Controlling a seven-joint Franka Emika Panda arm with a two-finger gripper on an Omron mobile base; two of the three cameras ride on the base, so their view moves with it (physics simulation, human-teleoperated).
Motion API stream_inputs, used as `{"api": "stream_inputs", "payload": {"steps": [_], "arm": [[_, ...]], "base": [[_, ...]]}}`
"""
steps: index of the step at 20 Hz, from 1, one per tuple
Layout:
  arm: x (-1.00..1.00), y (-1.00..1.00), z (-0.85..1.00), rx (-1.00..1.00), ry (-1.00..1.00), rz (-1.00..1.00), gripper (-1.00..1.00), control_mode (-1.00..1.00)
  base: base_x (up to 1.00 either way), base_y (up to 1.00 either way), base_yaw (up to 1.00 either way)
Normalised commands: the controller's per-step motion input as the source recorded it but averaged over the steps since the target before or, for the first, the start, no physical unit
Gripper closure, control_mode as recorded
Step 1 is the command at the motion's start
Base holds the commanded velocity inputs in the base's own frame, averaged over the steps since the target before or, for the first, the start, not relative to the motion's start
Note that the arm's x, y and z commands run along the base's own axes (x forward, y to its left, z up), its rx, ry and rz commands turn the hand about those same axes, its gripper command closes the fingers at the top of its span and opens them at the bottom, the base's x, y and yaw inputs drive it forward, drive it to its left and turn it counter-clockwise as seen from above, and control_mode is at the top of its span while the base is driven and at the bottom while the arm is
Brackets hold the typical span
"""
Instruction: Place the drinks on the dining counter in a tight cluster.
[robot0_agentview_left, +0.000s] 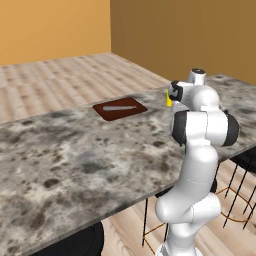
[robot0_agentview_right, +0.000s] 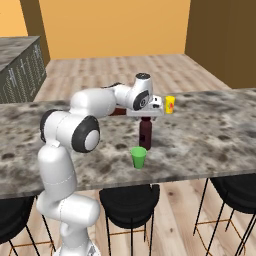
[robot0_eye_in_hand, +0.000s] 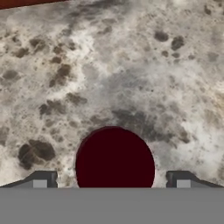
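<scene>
My gripper points straight down over the desk, with its fingers spread wide to either side of the maroon bottle and clear of it. In the hand view, the bottle's round dark cap sits at lower centre of the frame, between the two finger tips, with the marbled desk top around it. In the right base view, the maroon bottle stands upright at the centre of the frame, directly under my gripper, on the grey-brown stone surface. A green cup stands just beside the bottle, below it in the frame and nearer the desk's front edge. A yellow cup stands to the upper right of the bottle, close to my hand. In the left base view, the yellow cup shows as a sliver at the left edge of my wrist, right of centre. A reddish-brown board lies flat on the desk, above centre, with a pale utensil on it; its type cannot be told. Black stools stand under the desk's front edge, at the bottom of the right base view.
</scene>
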Motion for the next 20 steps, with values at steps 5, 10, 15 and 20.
{"api": "stream_inputs", "payload": {"steps": [5, 10, 15, 20], "arm": [[-0.20, 0.10, 0.04, 0.03, 0.00, -0.09, -1.00, -1.00], [-0.36, 0.00, 0.00, 0.00, -0.01, -0.20, -1.00, -1.00], [-0.46, 0.02, 0.00, 0.00, 0.00, -0.16, -1.00, -1.00], [-0.54, 0.15, 0.00, 0.00, 0.00, -0.05, -1.00, -1.00]], "base": [[0.00, 0.00, 0.00], [0.00, 0.00, 0.00], [0.00, 0.00, 0.00], [0.00, 0.00, 0.00]]}}
